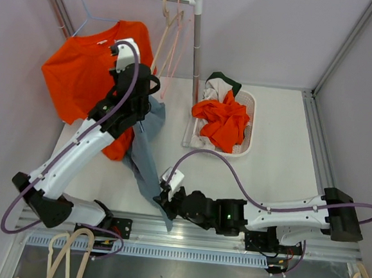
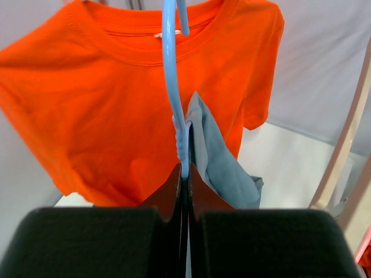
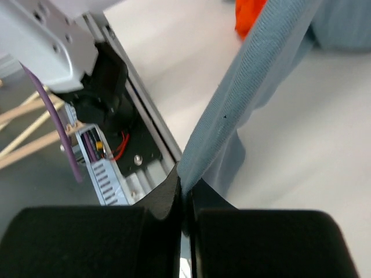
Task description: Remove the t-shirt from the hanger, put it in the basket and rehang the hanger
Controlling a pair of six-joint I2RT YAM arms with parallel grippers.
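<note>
A grey-blue t-shirt (image 1: pixel 147 155) drapes from my left gripper (image 1: pixel 148 88) down to my right gripper (image 1: pixel 165 200) at the table's near edge. In the left wrist view my left gripper (image 2: pixel 185 174) is shut on a light blue hanger (image 2: pixel 171 81). The grey-blue cloth (image 2: pixel 220 159) hangs beside the hanger's lower part on its right. In the right wrist view my right gripper (image 3: pixel 185 188) is shut on a stretched edge of the t-shirt (image 3: pixel 243 87). The held hanger is hidden by the arm in the top view.
An orange t-shirt (image 1: pixel 81 73) hangs on the rack (image 1: pixel 196 49) behind my left arm and fills the left wrist view (image 2: pixel 98 104). Wooden hangers (image 1: pixel 172 22) hang on the rail. A white basket (image 1: pixel 250 128) of clothes stands to the right. Loose hangers (image 1: pixel 67 252) lie below the table.
</note>
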